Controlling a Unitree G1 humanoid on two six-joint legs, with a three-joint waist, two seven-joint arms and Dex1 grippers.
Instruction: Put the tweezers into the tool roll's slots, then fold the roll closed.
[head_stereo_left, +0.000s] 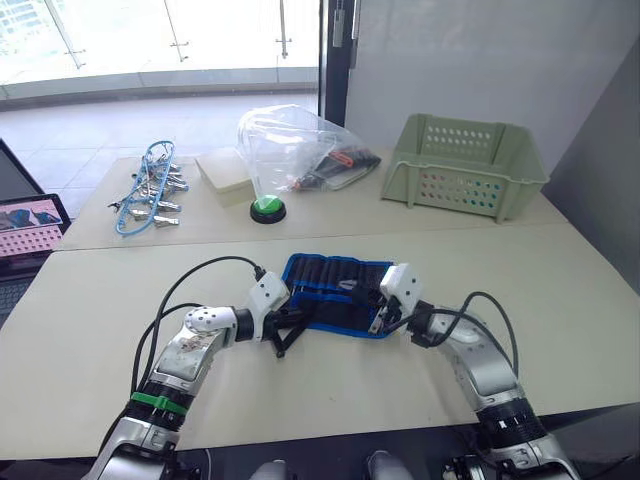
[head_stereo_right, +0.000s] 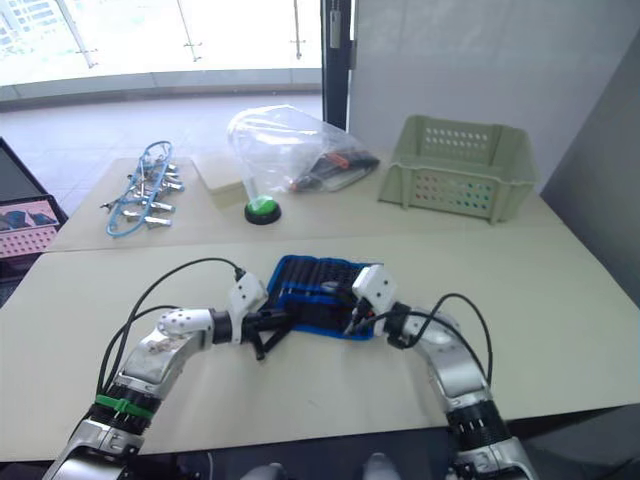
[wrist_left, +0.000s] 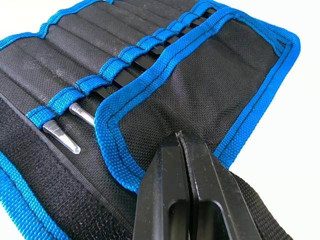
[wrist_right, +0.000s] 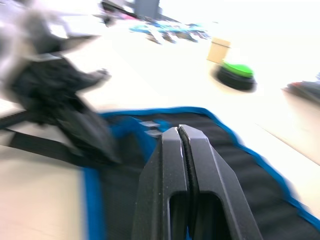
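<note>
Beige table by a sunlit window | left gripper fingers pressed together, tips on tool roll flap | right gripper also closed, over roll's other end | tweezers tucked in slots | beyond: green button, clear bag, green basket

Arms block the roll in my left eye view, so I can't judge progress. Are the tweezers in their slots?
Observer: Yes. The left wrist view shows tweezers tucked in the slots, with two grey tips poking out.
Operator: Is anything folded yet?
Observer: One blue-edged flap of the tool roll lies folded over the tweezers' ends.
Operator: And my right fingers?
Observer: The right fingers are shut, over the roll's black fabric.
</note>
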